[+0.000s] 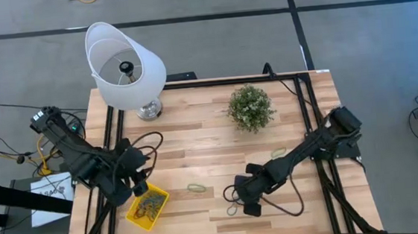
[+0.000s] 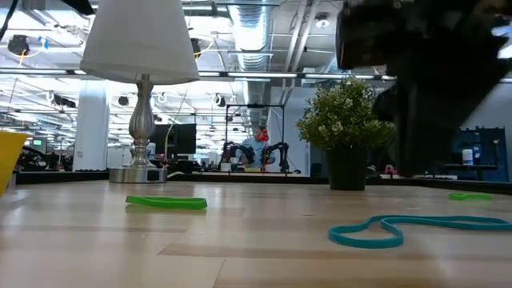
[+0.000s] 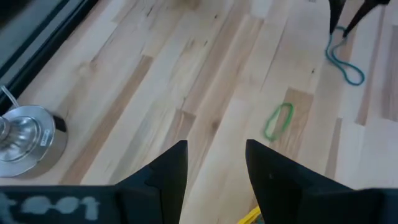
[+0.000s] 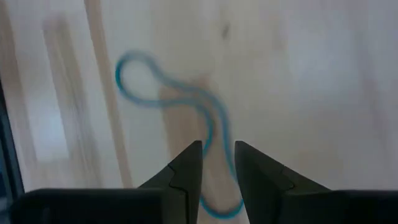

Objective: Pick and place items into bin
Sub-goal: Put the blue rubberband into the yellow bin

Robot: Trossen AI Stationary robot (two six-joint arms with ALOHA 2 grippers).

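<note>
Teal loop [image 4: 186, 106] beneath right pincer [image 4: 217, 163] (fingers apart, low); left pincer [image 3: 216, 163] spread above bin [image 1: 147, 208].

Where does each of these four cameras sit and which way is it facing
High view: above, facing straight down on the table; both arms show, left gripper over the yellow bin.
Low view: at table height, facing level toward the lamp and plant; a dark arm fills the top right.
Left wrist view: faces the tabletop past its open fingers.
Right wrist view: faces down past its fingers.
Shared: the teal band shows in both wrist views and the low view.
</note>
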